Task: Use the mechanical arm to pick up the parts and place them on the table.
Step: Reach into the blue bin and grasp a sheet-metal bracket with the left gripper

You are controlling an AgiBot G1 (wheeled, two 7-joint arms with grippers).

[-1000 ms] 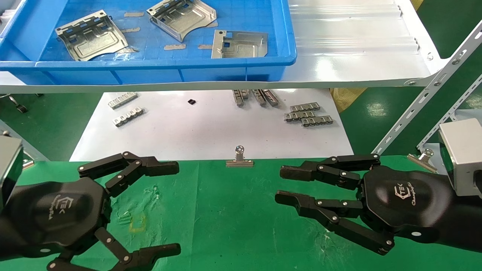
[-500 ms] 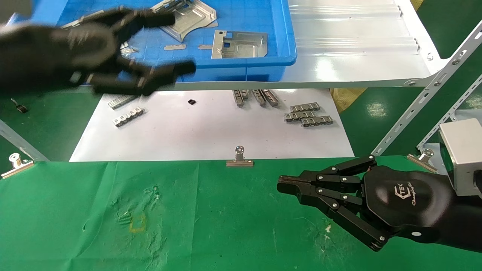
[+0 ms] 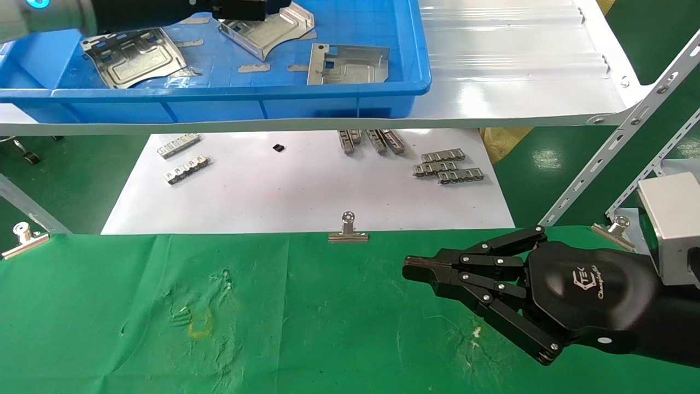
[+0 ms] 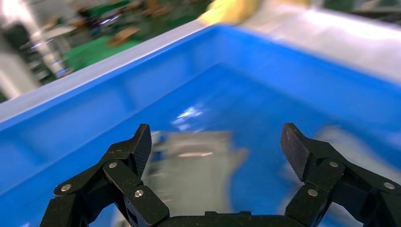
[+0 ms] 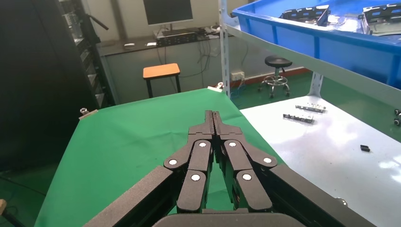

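Note:
Three silvery parts lie in a blue tray (image 3: 219, 104) on the white shelf: one at the left (image 3: 131, 57), one in the middle (image 3: 270, 27), one at the right (image 3: 347, 65). My left arm (image 3: 153, 11) reaches over the tray at the top left. In the left wrist view my left gripper (image 4: 217, 146) is open and empty above a blurred part (image 4: 189, 175) on the tray floor. My right gripper (image 3: 407, 268) is shut and empty, well above the green table (image 3: 301, 328). It also shows in the right wrist view (image 5: 213, 116).
A white sheet (image 3: 306, 191) beyond the table holds small grey slotted strips (image 3: 448, 167) and a small black piece (image 3: 278, 148). Binder clips (image 3: 348, 230) hold the cloth's far edge. The white shelf (image 3: 519, 82) overhangs the sheet; its slanted bracket (image 3: 618, 142) stands at the right.
My left arm has risen from the table up and over the blue tray, gripper still open. My right gripper closed just now and has stayed put since.

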